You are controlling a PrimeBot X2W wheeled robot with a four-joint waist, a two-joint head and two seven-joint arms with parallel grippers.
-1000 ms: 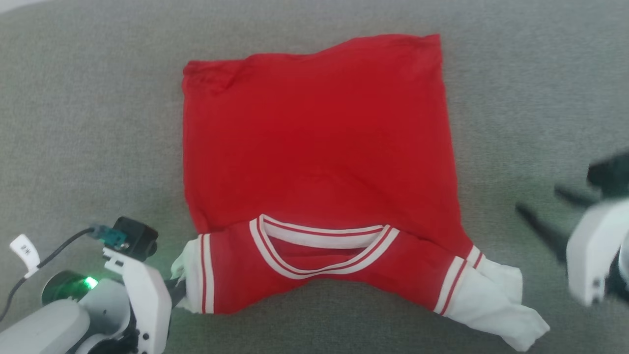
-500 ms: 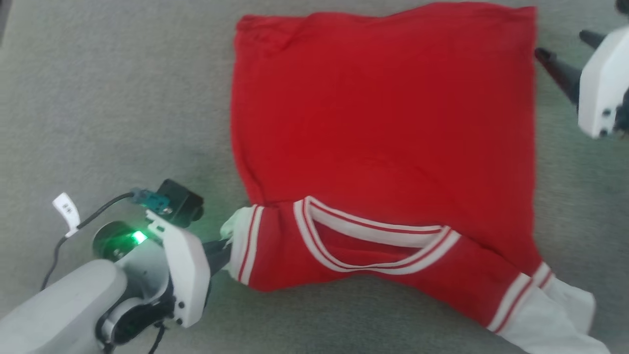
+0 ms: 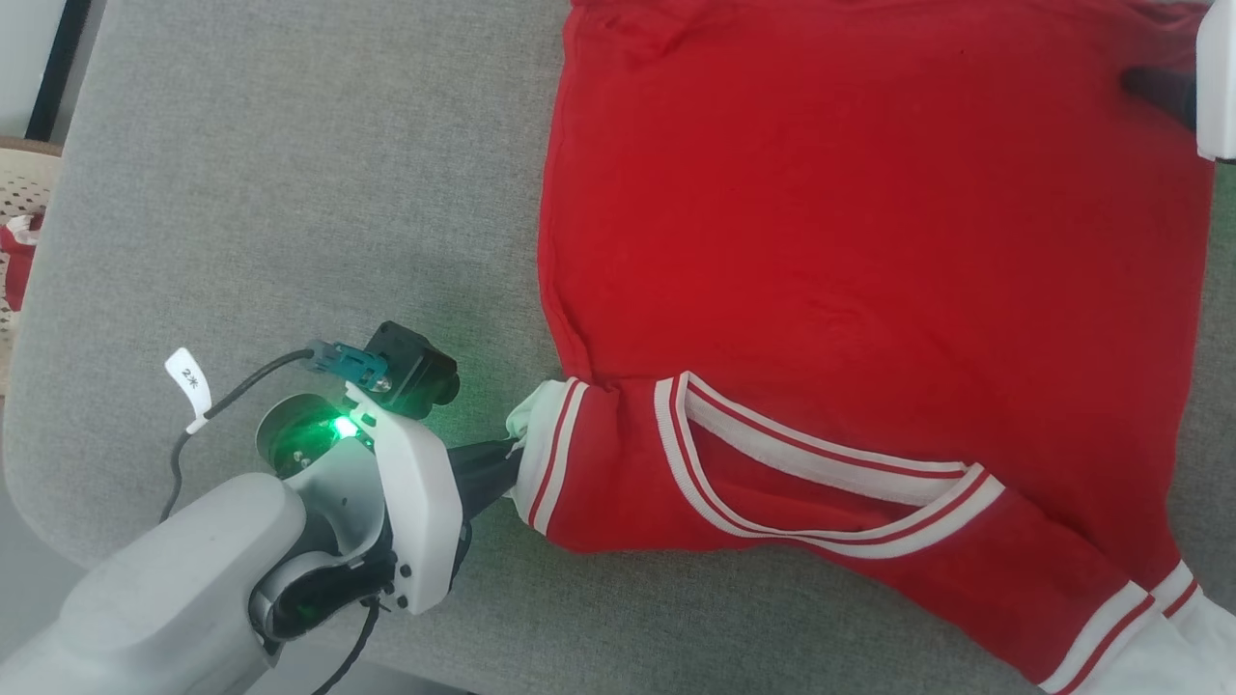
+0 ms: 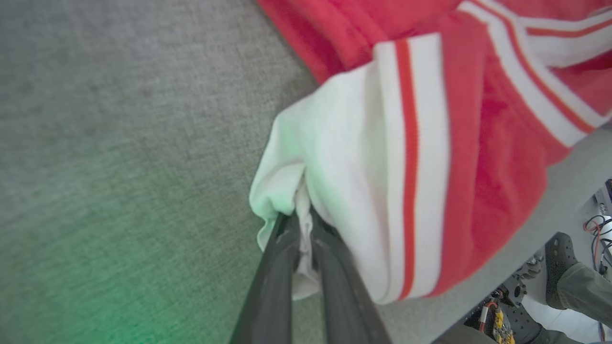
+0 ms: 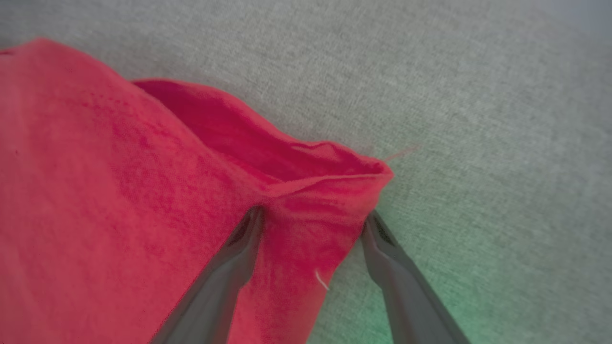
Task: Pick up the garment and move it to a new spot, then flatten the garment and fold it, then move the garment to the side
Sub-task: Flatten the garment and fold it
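Grey tabletop (image 3: 290, 193) carries the garment (image 3: 869, 241) spread back-up, collar edge turned over; left end effector (image 4: 301, 224) pinches its white sleeve (image 4: 334, 157), right end effector (image 5: 313, 215) wide astride a hem corner (image 5: 368, 179); flattening apparently under way, folding and side-move outstanding.

**Head view:** my head camera looks steeply down on the grey fabric surface (image 3: 290, 145), close enough that the garment (image 3: 869, 241) runs past the top and right edges.

**Left wrist view:** camera sights along my left gripper (image 4: 300, 222), very near, facing the white sleeve (image 4: 334, 167); the head view shares that sleeve at lower centre.

**Right wrist view:** camera sights along my right gripper (image 5: 313, 215), near the red hem corner (image 5: 354, 181), shared with the head view's upper right.
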